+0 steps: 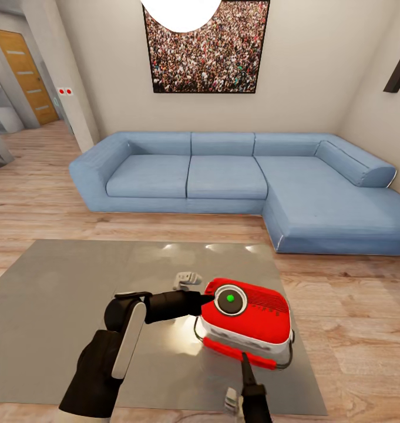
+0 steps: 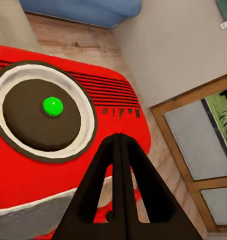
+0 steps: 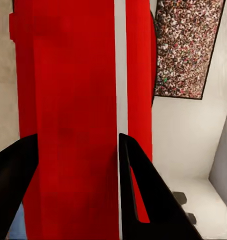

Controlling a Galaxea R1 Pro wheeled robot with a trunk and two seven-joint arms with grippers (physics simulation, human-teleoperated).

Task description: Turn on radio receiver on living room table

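Note:
The red radio receiver (image 1: pixel 251 320) is held up above the right front of the grey coffee table (image 1: pixel 70 299), dial up. Its round silver dial (image 1: pixel 229 299) has a green dot in the middle. My left gripper (image 1: pixel 206 302) is shut, empty, with its tip at the radio's left edge beside the dial. In the left wrist view the joined fingertips (image 2: pixel 119 137) hover just off the dial (image 2: pixel 43 112), over the red top. My right gripper (image 1: pixel 245 356) holds the radio by its front red bar. The right wrist view shows its two black fingers (image 3: pixel 131 170) on either side of the radio's red bar (image 3: pixel 68 90).
A blue L-shaped sofa (image 1: pixel 235 176) runs behind the table, with a crowd photo (image 1: pixel 205 53) on the beige wall and a pale lamp (image 1: pixel 181 12) above. A wooden door (image 1: pixel 26 76) stands far left. A small pale grey shape (image 1: pixel 187 279) shows on the table top.

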